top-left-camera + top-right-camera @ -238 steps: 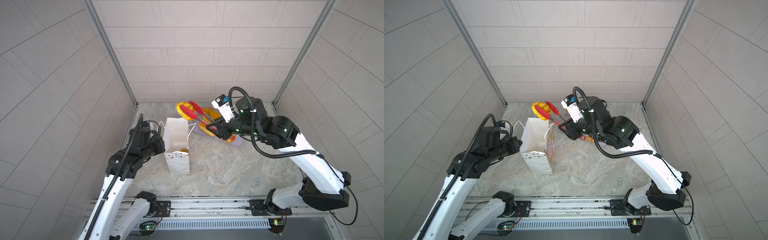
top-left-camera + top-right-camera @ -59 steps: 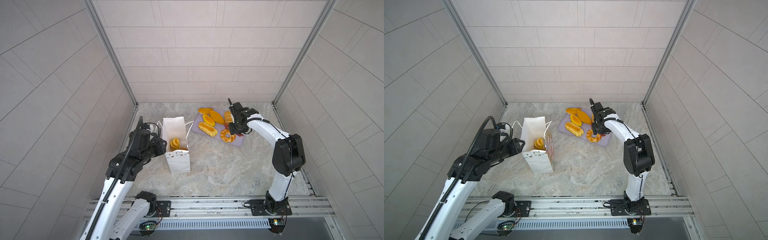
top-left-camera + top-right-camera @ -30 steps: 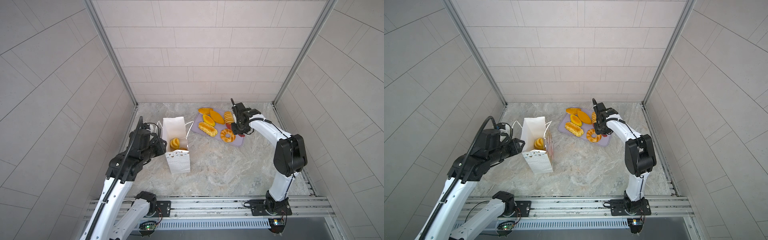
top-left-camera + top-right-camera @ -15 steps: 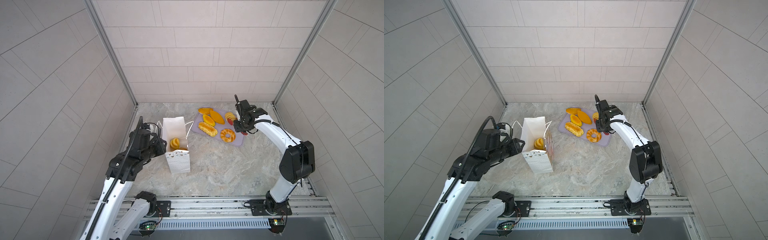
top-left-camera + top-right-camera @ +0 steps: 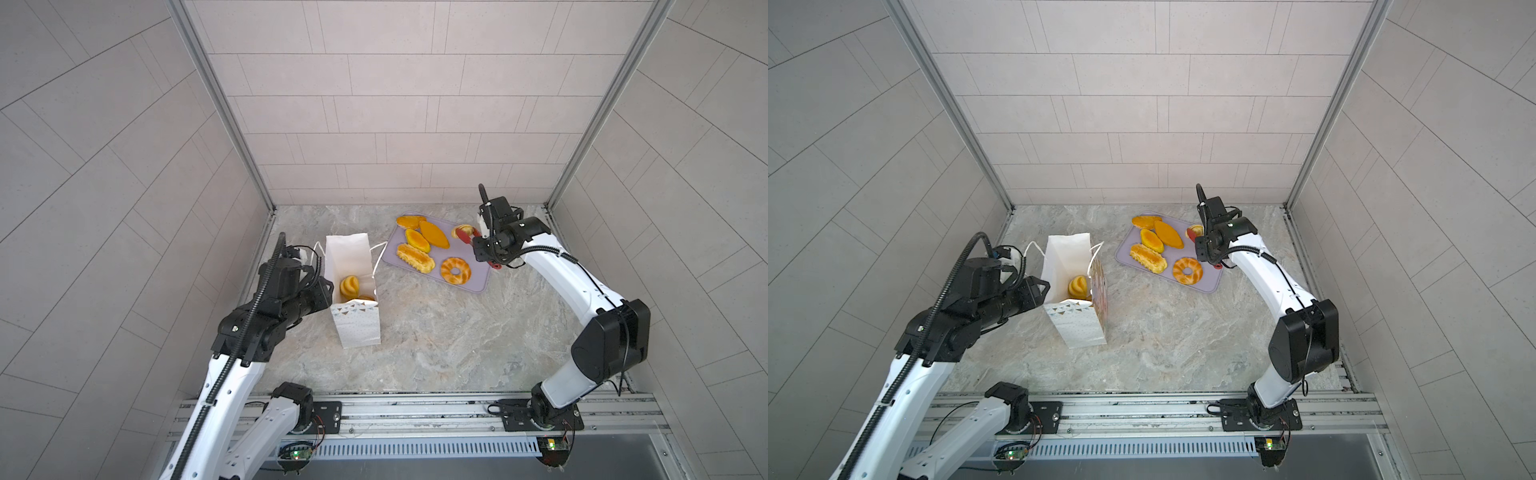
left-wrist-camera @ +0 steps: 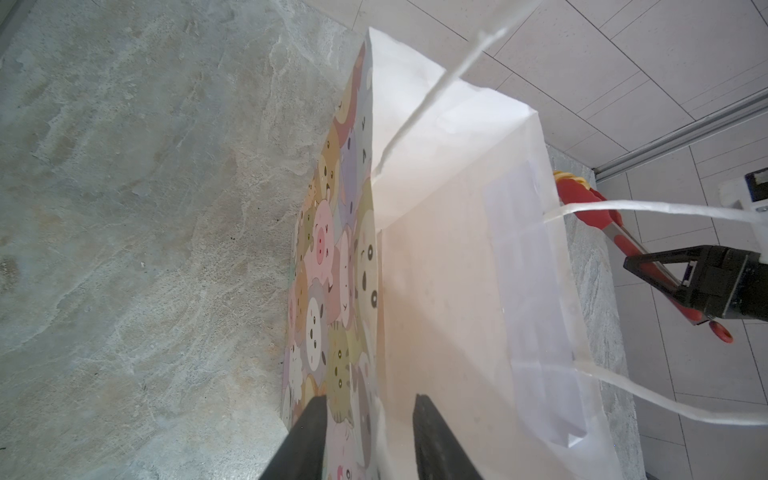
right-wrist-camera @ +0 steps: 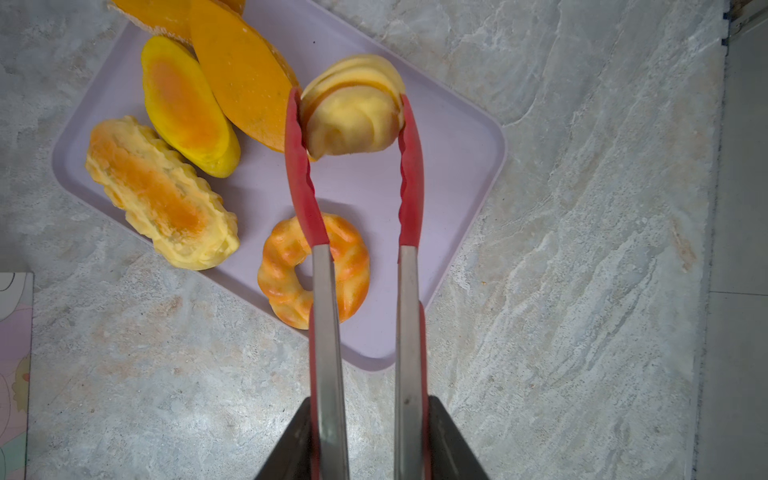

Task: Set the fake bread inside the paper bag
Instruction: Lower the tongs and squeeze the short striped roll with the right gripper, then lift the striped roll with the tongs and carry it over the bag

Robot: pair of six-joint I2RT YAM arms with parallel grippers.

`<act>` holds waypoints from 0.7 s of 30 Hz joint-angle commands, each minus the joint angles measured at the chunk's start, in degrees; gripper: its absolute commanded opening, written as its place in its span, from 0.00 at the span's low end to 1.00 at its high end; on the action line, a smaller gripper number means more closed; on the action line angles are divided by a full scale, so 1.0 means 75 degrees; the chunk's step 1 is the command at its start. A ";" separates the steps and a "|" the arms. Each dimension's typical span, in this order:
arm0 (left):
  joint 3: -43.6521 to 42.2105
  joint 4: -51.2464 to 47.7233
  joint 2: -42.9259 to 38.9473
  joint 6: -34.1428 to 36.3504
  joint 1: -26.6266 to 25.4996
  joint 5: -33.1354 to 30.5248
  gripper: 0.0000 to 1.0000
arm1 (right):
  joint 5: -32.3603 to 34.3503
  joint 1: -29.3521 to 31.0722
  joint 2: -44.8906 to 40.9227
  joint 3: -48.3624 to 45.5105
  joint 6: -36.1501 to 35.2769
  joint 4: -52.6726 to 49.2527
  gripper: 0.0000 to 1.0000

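Note:
The white paper bag (image 5: 353, 291) (image 5: 1077, 299) stands open on the left, with a striped yellow roll (image 5: 349, 286) inside. My left gripper (image 5: 328, 287) (image 6: 368, 399) is open and straddles the bag's cartoon-printed wall (image 6: 332, 257), one finger outside and one inside. My right gripper (image 5: 484, 249) (image 7: 368, 401) is shut on red-tipped tongs (image 7: 409, 174). The tongs pinch a pale yellow roll of fake bread (image 7: 353, 112) (image 5: 464, 230) above the tray's far corner. Several more pieces lie on the lilac tray (image 5: 478, 276), among them a ring (image 7: 316, 270) (image 5: 1187, 270).
The tray (image 7: 457, 166) sits at the back, right of the bag, on the marbled tabletop. Tiled walls close in the back and both sides. The bag's cord handles (image 6: 648, 208) hang loose on either side of its mouth.
My right arm has swung rightwards and the tongs have closed further on the pale roll, lifting it off the tray. The left arm and the bag have not moved.

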 commanded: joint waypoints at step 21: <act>0.0129 0.0018 0.0019 0.0026 -0.0015 -0.0091 0.40 | -0.0401 -0.0022 -0.1171 -0.0123 0.0037 0.0286 0.34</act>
